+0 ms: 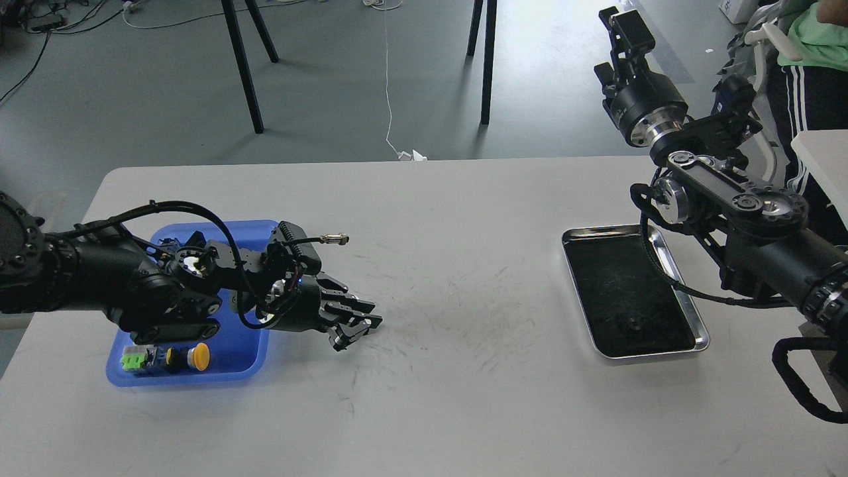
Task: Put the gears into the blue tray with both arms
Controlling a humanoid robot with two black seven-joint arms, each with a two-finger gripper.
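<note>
Two black arms over a white table (464,411). Left arm comes in from 9 o'clock, crossing above the blue tray (248,361), which sits at about 8 o'clock on the table. Left gripper (354,331) is past the tray's 3 o'clock edge, low over bare tabletop, pointing toward 4 o'clock; fingers look close together w/ nothing visible between them, but they're dark and bunched, so can't tell for sure. Inside the tray near its 6 o'clock wall: coloured push-button switches (165,358), green, dark and yellow caps. Silver metal tray (699,341) w/ dark inside lies at 3 o'clock, well apart from the blue one; a tiny dark gear (634,324) shows near its 6 o'clock end. Right arm enters from 3 o'clock, right gripper (619,30) raised high at 1 o'clock, beyond the table's far edge; finger state can't be told
</note>
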